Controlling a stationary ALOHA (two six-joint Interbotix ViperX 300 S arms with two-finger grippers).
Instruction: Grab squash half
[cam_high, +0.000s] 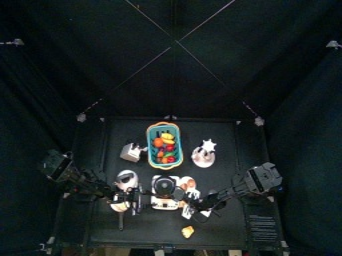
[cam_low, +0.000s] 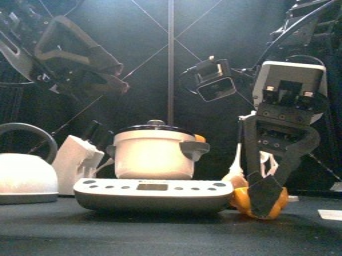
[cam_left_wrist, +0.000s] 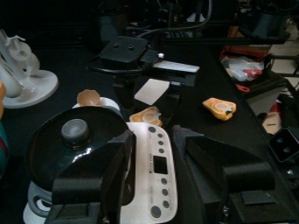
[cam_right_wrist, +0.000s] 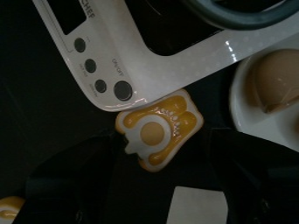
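Observation:
The squash half (cam_right_wrist: 158, 131) is a small yellow-orange piece with a pale seed hollow. It lies on the black table against a corner of the white cooker's base (cam_right_wrist: 128, 52). In the front view the squash half (cam_low: 261, 203) sits at the cooker's right end, and my right gripper (cam_low: 265, 185) hangs at a slant over it. Its jaws are open and reach down close to the squash; I cannot tell if they touch it. My right gripper (cam_right_wrist: 152, 188) holds nothing. My left gripper (cam_left_wrist: 163, 188) hovers open above the cooker (cam_left_wrist: 82, 149).
A white plate (cam_right_wrist: 263, 109) with a beige piece (cam_right_wrist: 281, 77) lies close beside the squash. A white kettle (cam_low: 24, 175) stands left of the cooker. A green basket (cam_high: 148, 140) of fruit sits behind. A loose orange piece (cam_left_wrist: 219, 107) lies near the front edge.

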